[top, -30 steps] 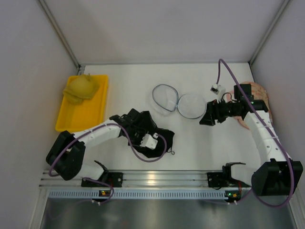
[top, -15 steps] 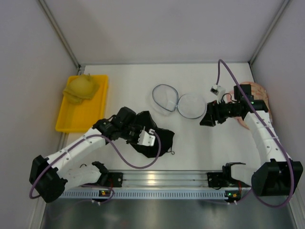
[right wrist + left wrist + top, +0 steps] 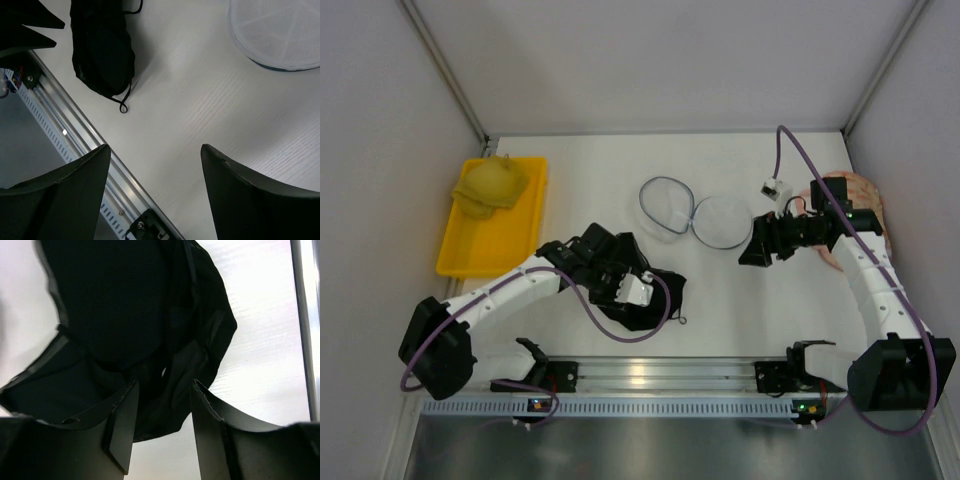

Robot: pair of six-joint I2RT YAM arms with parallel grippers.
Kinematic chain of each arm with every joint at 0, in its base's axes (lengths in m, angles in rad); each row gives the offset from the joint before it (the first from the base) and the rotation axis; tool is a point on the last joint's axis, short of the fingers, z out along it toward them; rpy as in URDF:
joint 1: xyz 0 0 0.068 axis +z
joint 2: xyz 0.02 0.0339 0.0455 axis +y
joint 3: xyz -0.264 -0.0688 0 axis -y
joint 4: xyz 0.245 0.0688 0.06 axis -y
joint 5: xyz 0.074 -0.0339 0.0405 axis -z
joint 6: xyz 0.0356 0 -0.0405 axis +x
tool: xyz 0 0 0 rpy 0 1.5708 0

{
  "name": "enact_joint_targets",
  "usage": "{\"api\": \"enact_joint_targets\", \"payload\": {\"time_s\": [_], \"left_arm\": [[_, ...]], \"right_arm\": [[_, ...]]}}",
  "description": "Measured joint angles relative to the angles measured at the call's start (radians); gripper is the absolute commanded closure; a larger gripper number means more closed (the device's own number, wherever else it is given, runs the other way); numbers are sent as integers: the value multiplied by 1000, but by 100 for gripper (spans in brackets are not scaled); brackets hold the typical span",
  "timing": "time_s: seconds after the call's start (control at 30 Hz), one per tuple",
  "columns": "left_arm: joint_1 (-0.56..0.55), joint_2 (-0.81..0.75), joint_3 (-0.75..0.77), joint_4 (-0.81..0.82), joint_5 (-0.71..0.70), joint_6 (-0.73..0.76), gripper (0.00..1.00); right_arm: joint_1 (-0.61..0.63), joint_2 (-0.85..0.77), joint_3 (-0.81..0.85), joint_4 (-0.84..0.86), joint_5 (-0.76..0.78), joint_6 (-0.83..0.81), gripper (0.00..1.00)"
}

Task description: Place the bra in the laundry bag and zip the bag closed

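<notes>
White surface (image 3: 740, 310) fills the enclosure floor, with an aluminium rail (image 3: 650, 375) along its near edge. On it, the left arm (image 3: 510, 290) reaches in towards the middle and the right arm (image 3: 870, 280) bends in from the right side.

At the far left sits a yellow tray (image 3: 495, 240) holding a mustard-yellow bra (image 3: 492, 183) at its far end. A pink floral bra (image 3: 865, 200) lies at the far right, partly behind the right arm.

The laundry bag (image 3: 720, 222) lies open near the centre of the surface, its two round mesh halves side by side and touching, each edged with a dark rim. Nothing lies in either half.

The bra (image 3: 665, 288), black and crumpled, lies on the surface nearer the rail than the bag and apart from it. A thin strap loop (image 3: 123, 107) trails off its edge towards the rail.

The left fingers (image 3: 122, 432) sit right over the bra. They are spread apart, and the wrist view shows dark fabric in the gap between them and beyond. They are not closed on the cloth.

The right fingers (image 3: 75, 195) hang above bare surface just to the right of the bag, spread wide with nothing between them.
</notes>
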Motion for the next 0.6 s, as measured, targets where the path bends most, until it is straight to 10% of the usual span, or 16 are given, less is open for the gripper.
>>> {"api": "enact_joint_targets", "payload": {"time_s": [0.2, 0.6], "left_arm": [[0, 113, -42, 39, -19, 52, 53], [-3, 194, -58, 65, -24, 80, 100]], "right_arm": [[0, 0, 0, -6, 7, -11, 21], [0, -6, 0, -35, 33, -38, 16]]}}
